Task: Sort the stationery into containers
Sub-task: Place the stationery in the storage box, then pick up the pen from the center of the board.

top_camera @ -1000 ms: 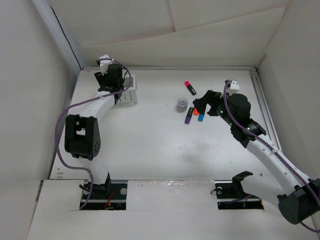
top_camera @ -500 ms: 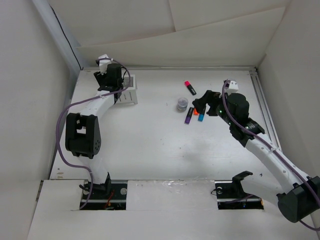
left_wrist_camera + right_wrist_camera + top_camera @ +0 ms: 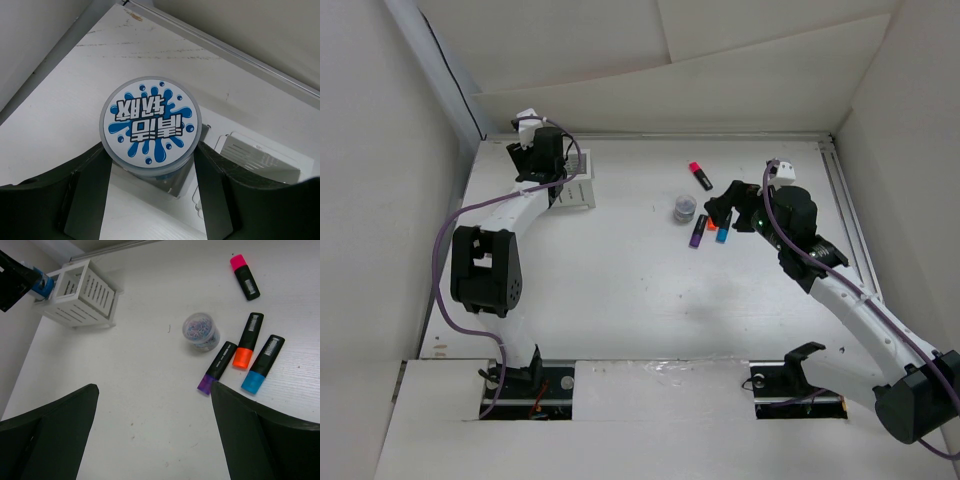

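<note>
My left gripper [image 3: 150,150] is shut on a round grey-rimmed tub with a blue splash label [image 3: 150,125] and holds it just above the white slotted box [image 3: 252,156]. In the top view this gripper [image 3: 544,172] hangs over the box [image 3: 576,190] at the far left. A pink highlighter [image 3: 244,276], an orange one [image 3: 248,340], a blue one [image 3: 263,363], a purple one [image 3: 217,367] and a small clear round jar [image 3: 201,331] lie on the table. My right gripper [image 3: 722,210] is open and empty, above the orange, blue and purple highlighters.
The white box [image 3: 82,292] also shows in the right wrist view, with the left gripper's blue-labelled tub [image 3: 42,285] beside it. White walls close the table at the back and both sides. A metal rail [image 3: 845,210] runs along the right edge.
My right gripper has stayed over the highlighters. The left gripper has stayed over the box with the tub.
</note>
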`<state>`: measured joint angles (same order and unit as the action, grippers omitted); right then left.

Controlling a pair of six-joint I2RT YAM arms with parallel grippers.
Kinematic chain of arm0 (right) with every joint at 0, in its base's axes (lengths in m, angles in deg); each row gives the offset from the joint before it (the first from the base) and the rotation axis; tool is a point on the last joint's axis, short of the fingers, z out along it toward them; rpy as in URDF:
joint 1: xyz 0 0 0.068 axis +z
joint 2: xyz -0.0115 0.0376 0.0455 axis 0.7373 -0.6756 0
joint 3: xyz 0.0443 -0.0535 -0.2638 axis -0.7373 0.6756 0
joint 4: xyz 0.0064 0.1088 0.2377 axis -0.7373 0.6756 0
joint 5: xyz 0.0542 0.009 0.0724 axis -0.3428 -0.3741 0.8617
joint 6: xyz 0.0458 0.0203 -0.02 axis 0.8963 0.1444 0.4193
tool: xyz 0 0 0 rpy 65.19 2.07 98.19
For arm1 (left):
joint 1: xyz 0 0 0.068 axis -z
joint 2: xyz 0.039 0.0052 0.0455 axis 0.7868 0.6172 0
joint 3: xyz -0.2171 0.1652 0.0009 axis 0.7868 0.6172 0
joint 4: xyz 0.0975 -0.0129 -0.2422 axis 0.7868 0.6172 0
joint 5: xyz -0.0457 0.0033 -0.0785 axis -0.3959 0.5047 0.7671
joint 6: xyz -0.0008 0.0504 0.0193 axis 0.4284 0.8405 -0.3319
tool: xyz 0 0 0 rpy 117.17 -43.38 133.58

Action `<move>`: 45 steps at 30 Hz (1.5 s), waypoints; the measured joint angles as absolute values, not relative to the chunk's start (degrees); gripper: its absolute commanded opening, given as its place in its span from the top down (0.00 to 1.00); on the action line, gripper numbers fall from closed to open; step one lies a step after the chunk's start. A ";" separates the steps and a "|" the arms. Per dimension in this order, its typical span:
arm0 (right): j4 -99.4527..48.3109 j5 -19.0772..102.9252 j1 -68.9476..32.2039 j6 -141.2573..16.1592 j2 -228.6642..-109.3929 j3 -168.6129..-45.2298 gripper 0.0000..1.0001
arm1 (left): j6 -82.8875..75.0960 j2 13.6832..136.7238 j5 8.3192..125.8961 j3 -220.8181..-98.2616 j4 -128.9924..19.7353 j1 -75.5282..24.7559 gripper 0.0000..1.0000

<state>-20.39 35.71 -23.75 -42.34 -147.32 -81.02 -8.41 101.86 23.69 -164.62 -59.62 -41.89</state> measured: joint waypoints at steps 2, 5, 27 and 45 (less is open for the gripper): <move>-20.41 35.71 -23.75 -42.34 -147.32 -81.02 0.00 | -8.39 101.97 23.71 -164.62 -59.70 -41.89 0.47; -20.39 35.71 -23.75 -42.34 -147.32 -81.02 0.00 | -8.39 102.32 23.86 -164.62 -59.84 -41.89 0.47; -20.43 35.76 -23.05 -42.34 -147.32 -81.02 0.00 | -9.59 99.04 23.82 -164.30 -60.56 -41.38 0.00; -20.25 25.75 -23.64 -41.57 -140.70 -79.69 0.00 | -7.76 97.16 39.82 -159.82 -64.69 -7.37 0.13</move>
